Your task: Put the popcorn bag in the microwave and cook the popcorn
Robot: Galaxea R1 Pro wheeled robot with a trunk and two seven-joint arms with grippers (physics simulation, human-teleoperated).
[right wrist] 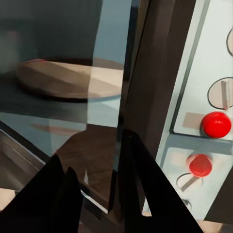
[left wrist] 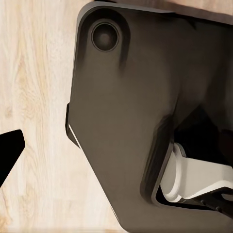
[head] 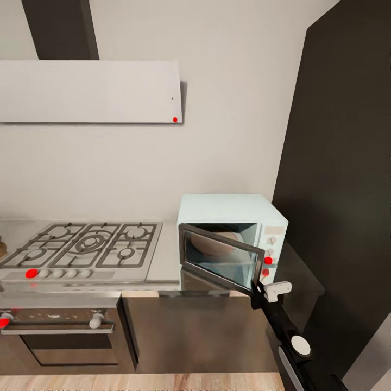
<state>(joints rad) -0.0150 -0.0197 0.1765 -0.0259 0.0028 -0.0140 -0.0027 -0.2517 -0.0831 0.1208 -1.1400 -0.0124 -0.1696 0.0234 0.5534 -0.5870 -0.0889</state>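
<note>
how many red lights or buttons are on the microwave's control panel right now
2. Both sit on the microwave side panel: an upper red one and a lower red one just beneath. The half-open door may hide others.

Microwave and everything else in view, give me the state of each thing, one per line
microwave: door partly open, swung out on its left hinge, round plate inside, no bag visible inside.
right gripper: open, fingers in front of the door near its free edge.
oven: door shut.
hob: no flame visible, nothing on the burners.
left gripper: cannot tell.
</note>
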